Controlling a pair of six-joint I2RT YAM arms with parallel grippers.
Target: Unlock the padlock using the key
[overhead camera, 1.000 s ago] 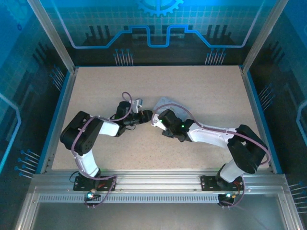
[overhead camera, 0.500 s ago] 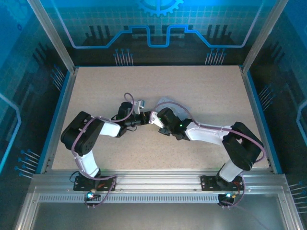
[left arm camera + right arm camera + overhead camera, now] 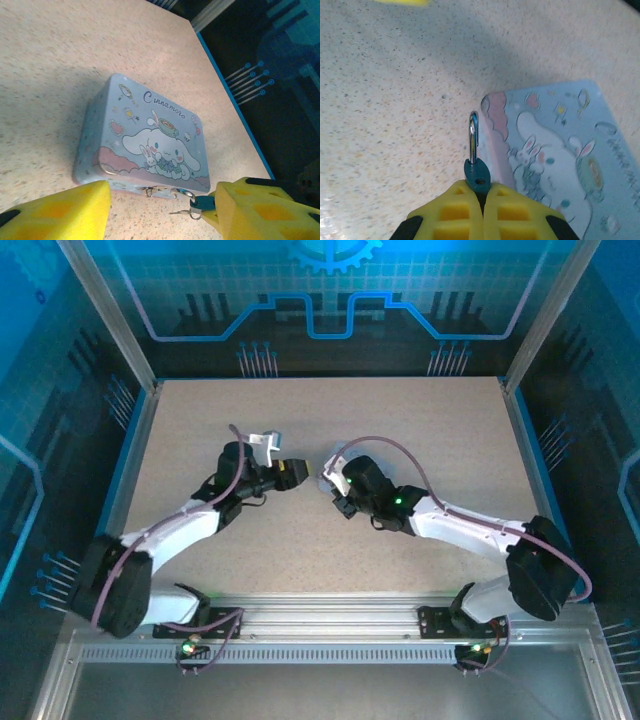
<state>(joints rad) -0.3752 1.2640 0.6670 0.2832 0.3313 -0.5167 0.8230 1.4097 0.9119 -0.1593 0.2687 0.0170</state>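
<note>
The padlock (image 3: 478,176) is small and teal, with a shiny shackle. My right gripper (image 3: 482,190) is shut on its body, and the shackle points away beside the corner of a pale blue cartoon tin (image 3: 560,160). In the left wrist view the padlock (image 3: 202,202) sits against the right-hand yellow pad, with its shackle at the tin's (image 3: 145,135) front edge. The key (image 3: 181,212), a thin sliver on a small ring, hangs under the padlock. My left gripper (image 3: 160,200) is open and holds nothing. From above, the left gripper (image 3: 292,472) and right gripper (image 3: 324,480) face each other, almost touching.
The tin lies flat on the speckled tabletop (image 3: 420,420) at mid-table, partly under the right wrist. A small clasp ring (image 3: 149,190) shows on its front edge. Blue rails (image 3: 535,480) and metal posts border the table. Bare tabletop lies behind and beside the arms.
Both arms have lifted their grippers higher over the table, and their elbows have swung outward. The two grippers have shifted slightly toward the back, still facing each other. The left gripper's jaws have widened a little.
</note>
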